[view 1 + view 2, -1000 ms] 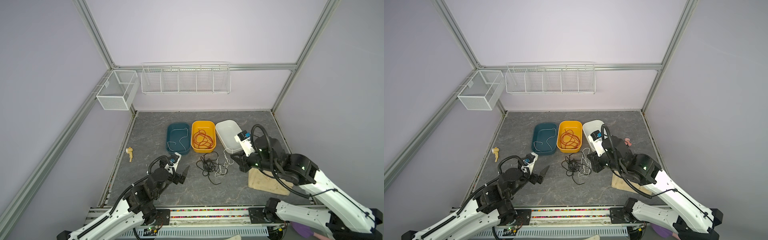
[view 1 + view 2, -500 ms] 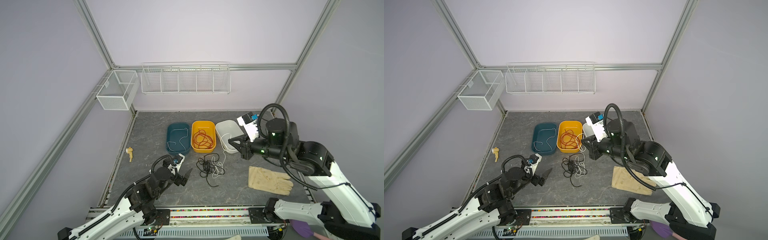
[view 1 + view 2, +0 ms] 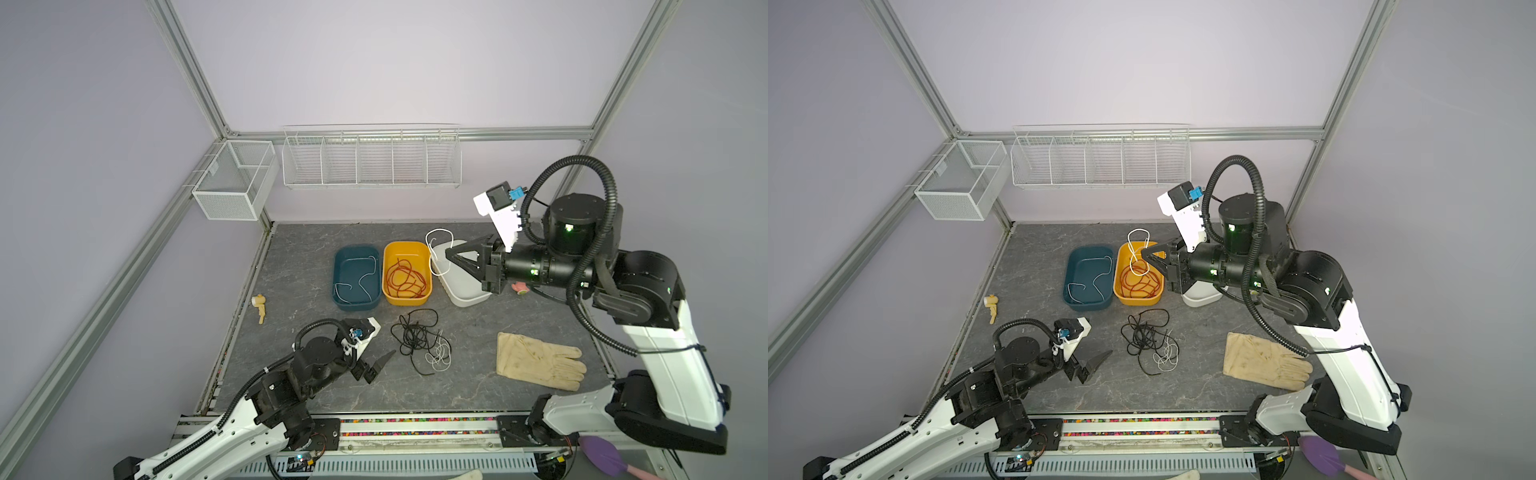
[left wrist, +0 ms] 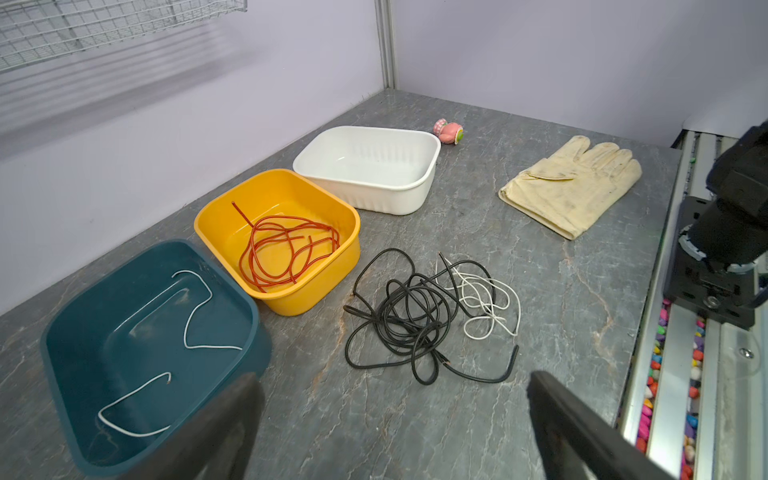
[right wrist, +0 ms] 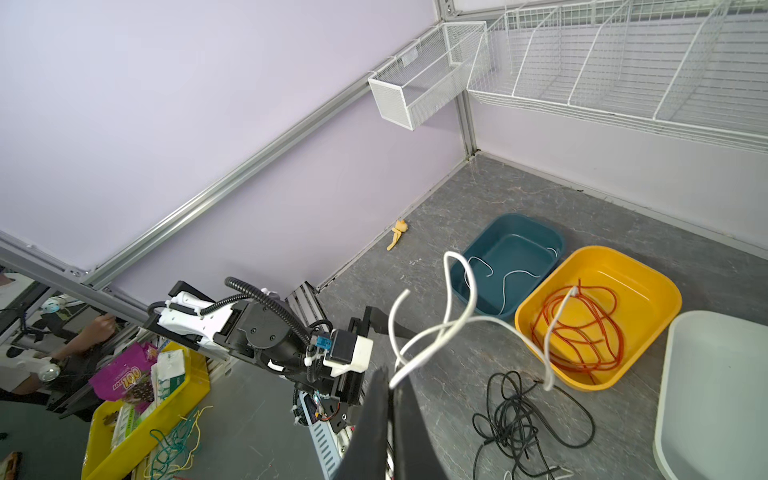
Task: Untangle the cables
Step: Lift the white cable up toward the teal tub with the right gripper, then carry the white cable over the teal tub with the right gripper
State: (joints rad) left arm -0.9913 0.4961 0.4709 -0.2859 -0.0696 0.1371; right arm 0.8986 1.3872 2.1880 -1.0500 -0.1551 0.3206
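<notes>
Your right gripper (image 3: 448, 254) has its fingers pressed together on a looping white cable (image 5: 473, 296), which is held up off the table (image 3: 478, 386) near the row of bins with its ends swinging free. Your left gripper (image 3: 381, 365) has its fingers spread wide and sits low over the table just beside the tangle of black cable (image 3: 415, 336) and a thinner white strand (image 3: 440, 357). You also have a red-orange cable (image 3: 405, 280) coiled in the yellow bin (image 3: 407, 300), white pieces (image 4: 212, 347) in the teal bin (image 3: 357, 305), and a glove (image 3: 536, 361) lying flat, well apart from the tangle.
</notes>
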